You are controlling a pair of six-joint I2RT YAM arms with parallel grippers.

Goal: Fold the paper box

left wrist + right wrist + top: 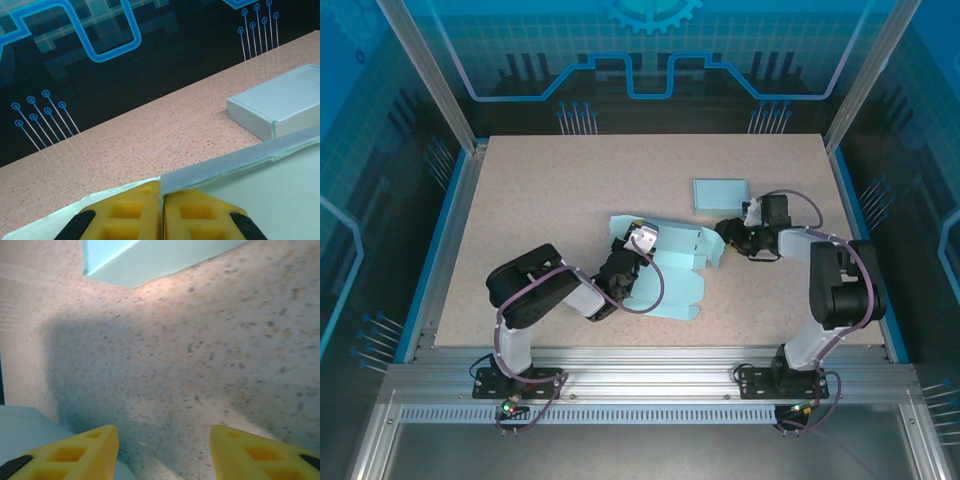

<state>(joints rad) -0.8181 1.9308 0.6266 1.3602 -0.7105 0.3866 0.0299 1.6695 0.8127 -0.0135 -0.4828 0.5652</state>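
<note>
The paper box is a pale blue cut-out sheet lying mostly flat in the middle of the table, with one flap raised at its far left. My left gripper is over that far part and is shut on the paper. In the left wrist view the yellow fingers pinch a thin paper edge, and a creased flap runs off to the right. My right gripper sits low by the sheet's right edge. Its jaws stand open over bare table with nothing between them. A pale blue paper edge lies ahead of them.
A small pale blue box that is folded shut rests on the speckled table behind the sheet, close to the right wrist. Metal posts and blue walls ring the table. Both arm bases stand at the near edge.
</note>
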